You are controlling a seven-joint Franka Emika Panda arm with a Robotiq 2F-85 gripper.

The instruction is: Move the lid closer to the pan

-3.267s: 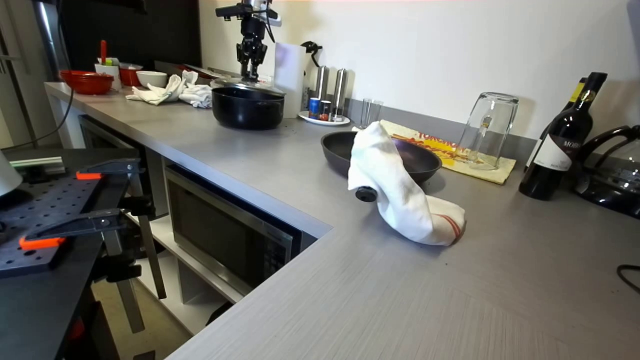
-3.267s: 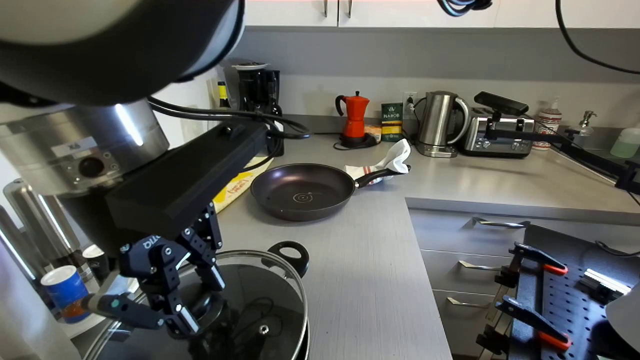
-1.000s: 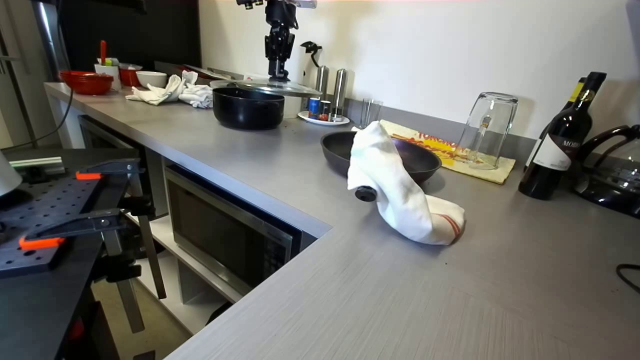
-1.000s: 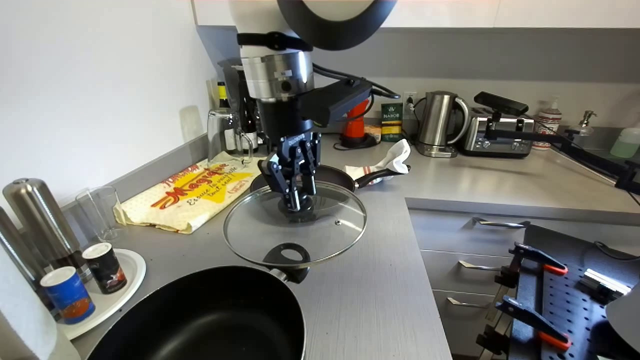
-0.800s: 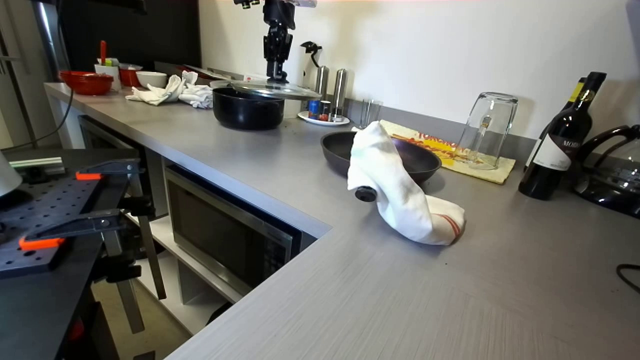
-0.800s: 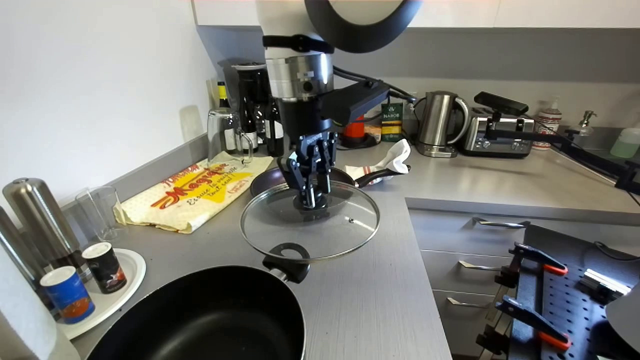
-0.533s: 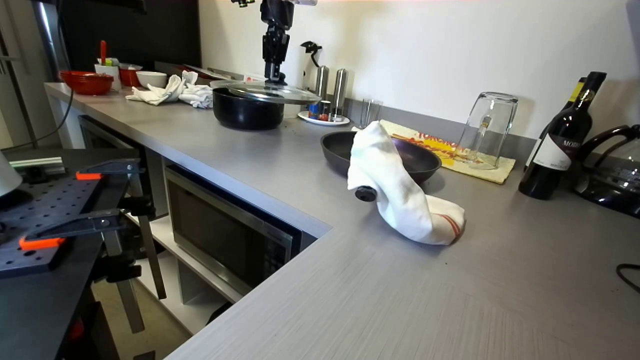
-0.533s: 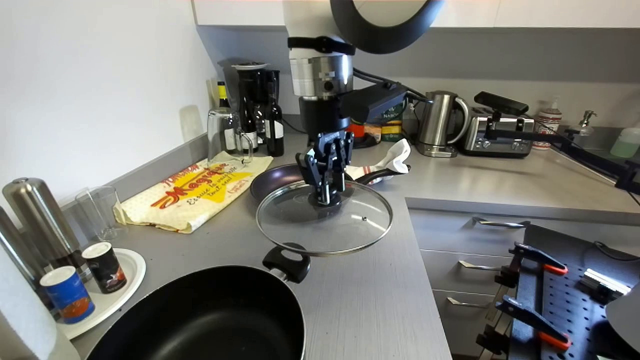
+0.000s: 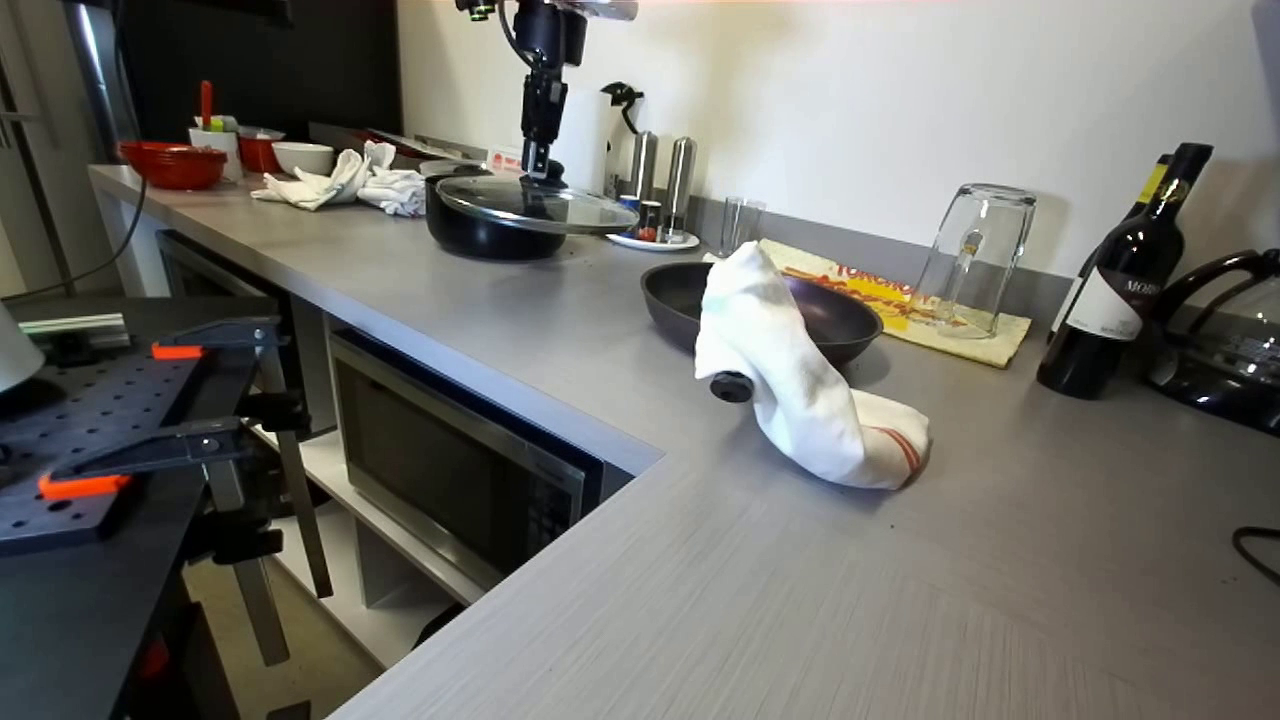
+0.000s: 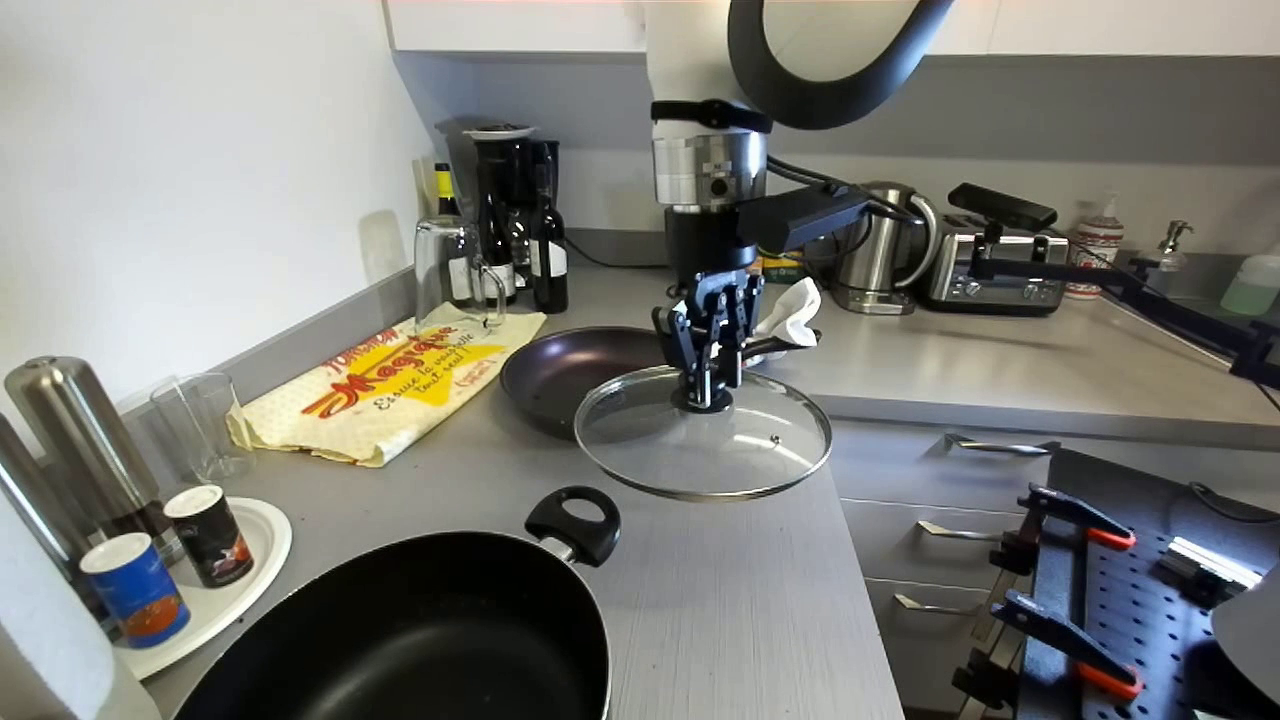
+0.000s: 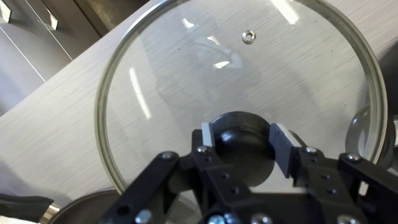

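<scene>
My gripper (image 11: 242, 137) is shut on the dark knob (image 11: 244, 155) of the lid, one pad on each side. The lid (image 10: 720, 465) is a clear glass disc with a metal rim, held above the counter, slightly tilted. It also shows in the wrist view (image 11: 192, 93) and in an exterior view (image 9: 590, 215), where it overlaps the pan in the picture. The pan (image 10: 430, 630) is black, deep and uncovered on the counter, its handle (image 10: 575, 520) pointing toward the lid's side. The pan also shows in an exterior view (image 9: 490, 230). The gripper (image 10: 718, 385) is beyond the pan.
A dark frying pan (image 10: 570, 375) sits behind the lid, a white towel (image 9: 800, 400) over its handle. A yellow cloth (image 10: 390, 390) with a glass mug (image 10: 450, 260) lies by the wall. A white plate (image 10: 270, 545) holds shakers. The counter edge (image 10: 870, 580) runs beside the lid.
The lid, over the pan about three seconds ago, has moved off it toward the frying pan. In the last half second it shifted toward the counter's edge and tilted. The pan has not moved.
</scene>
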